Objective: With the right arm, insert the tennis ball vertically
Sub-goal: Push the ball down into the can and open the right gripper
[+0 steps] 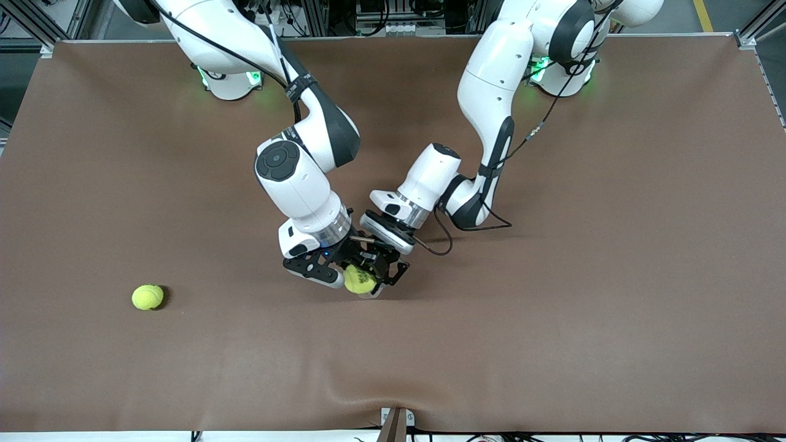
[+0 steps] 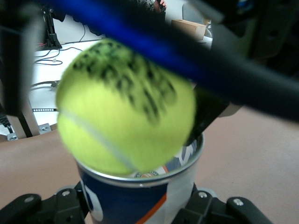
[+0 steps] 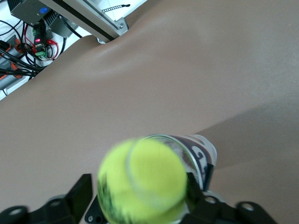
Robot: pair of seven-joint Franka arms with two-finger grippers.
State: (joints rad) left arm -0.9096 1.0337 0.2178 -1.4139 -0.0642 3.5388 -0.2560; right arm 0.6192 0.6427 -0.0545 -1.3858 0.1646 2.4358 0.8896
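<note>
A yellow tennis ball (image 1: 360, 279) sits blurred at the open mouth of a blue-and-white ball can (image 2: 140, 196). My left gripper (image 1: 385, 269) is shut on the can and holds it upright over the middle of the table. My right gripper (image 1: 351, 273) is right above the can, its fingers spread on either side of the ball. The ball fills the left wrist view (image 2: 126, 107), with the right gripper's dark finger (image 2: 224, 65) over it. In the right wrist view the ball (image 3: 145, 182) covers most of the can's rim (image 3: 201, 151).
A second tennis ball (image 1: 147, 297) lies on the brown table mat (image 1: 552, 307) toward the right arm's end. The mat's front edge has a metal bracket (image 1: 396, 420) at its middle.
</note>
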